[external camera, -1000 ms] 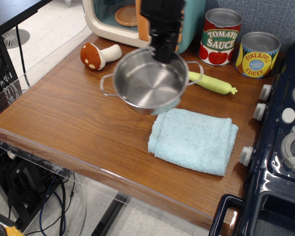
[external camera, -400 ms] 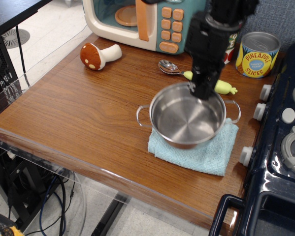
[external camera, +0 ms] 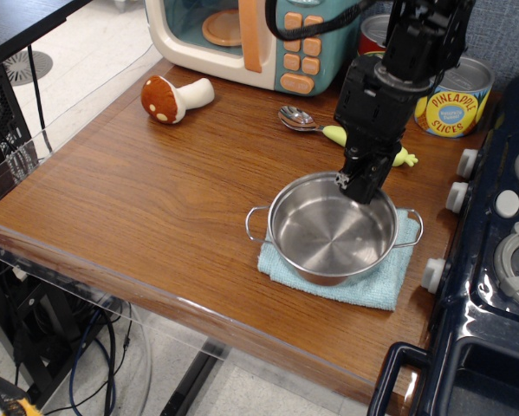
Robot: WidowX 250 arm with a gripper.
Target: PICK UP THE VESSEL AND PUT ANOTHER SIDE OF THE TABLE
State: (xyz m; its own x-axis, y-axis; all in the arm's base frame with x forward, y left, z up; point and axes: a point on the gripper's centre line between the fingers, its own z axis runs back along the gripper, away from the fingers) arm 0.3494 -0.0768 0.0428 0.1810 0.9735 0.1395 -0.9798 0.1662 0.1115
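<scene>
Claw (external camera: 360,185) clamps the far rim of the steel vessel (external camera: 331,230), which sits on the blue towel (external camera: 376,287) directly below. Can behind-right reads "PINEAPPLE SLICES" (external camera: 453,97). Bare table (external camera: 138,191) lies open leftward to the acrylic edge

arm (external camera: 419,39): black, boxy segments | black cable | hand (external camera: 361,184): black
</scene>
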